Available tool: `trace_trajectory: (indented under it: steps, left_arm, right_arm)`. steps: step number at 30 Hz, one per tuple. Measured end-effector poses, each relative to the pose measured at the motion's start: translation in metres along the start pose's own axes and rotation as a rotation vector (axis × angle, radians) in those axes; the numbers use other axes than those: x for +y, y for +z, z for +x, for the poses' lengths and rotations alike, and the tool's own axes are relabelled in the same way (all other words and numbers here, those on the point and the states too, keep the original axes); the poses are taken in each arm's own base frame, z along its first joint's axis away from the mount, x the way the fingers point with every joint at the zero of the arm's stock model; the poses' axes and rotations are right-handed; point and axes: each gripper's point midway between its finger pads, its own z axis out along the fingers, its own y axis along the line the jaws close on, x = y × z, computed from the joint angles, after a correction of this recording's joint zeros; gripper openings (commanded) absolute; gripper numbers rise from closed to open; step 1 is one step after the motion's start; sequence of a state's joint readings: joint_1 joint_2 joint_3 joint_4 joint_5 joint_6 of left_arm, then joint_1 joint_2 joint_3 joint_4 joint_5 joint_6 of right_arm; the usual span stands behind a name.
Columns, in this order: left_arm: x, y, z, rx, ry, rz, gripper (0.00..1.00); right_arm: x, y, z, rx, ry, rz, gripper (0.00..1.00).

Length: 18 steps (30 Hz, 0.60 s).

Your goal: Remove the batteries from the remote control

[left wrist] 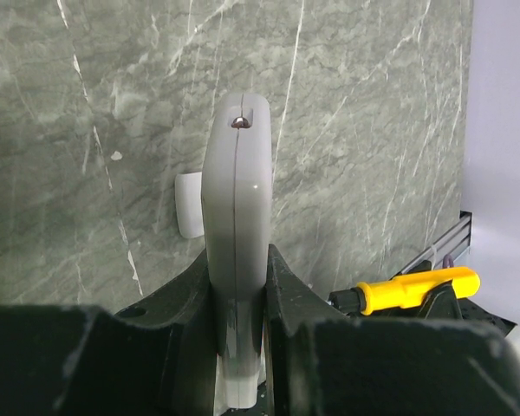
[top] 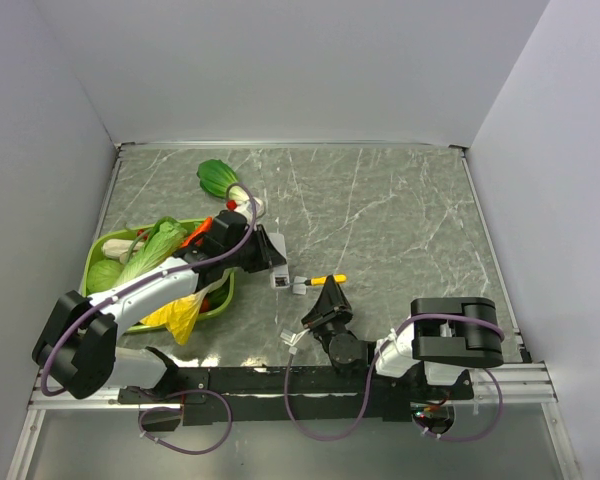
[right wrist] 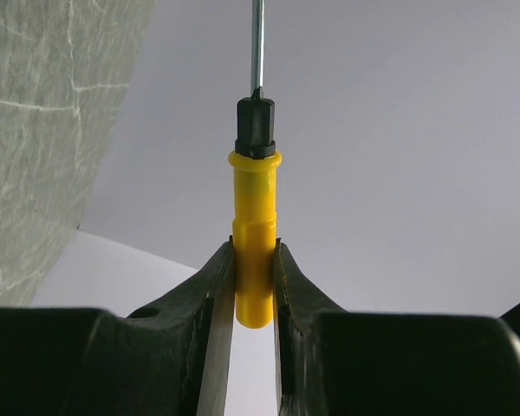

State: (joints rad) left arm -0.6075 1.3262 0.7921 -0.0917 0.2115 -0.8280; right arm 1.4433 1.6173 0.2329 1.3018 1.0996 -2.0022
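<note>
Marble tabletop (top: 400, 210) | pale walls (top: 280, 60) | L pincer (left wrist: 237, 277): remote (left wrist: 236, 199) | R pincer (right wrist: 254, 260): screwdriver (right wrist: 255, 199)

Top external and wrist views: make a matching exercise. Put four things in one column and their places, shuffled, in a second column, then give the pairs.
Things
1. remote control
2. yellow screwdriver
3. green basket
4. loose leafy vegetable

Places
A. lying on the table beyond the basket
B. clamped in the left end effector
C. left part of the table, holding vegetables
D. clamped in the right end effector

Pairs: 1-B; 2-D; 3-C; 4-A
</note>
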Motion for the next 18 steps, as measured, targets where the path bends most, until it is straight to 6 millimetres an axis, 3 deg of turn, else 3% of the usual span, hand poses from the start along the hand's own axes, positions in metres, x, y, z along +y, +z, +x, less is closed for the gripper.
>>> trace_trajectory:
  steps: [18]
  left_arm:
    - [-0.0005, 0.0024, 0.0008, 0.009, -0.002, 0.003, 0.01]
  right_arm:
    - [0.0002, -0.0015, -0.0014, -0.008, -0.002, 0.003, 0.0]
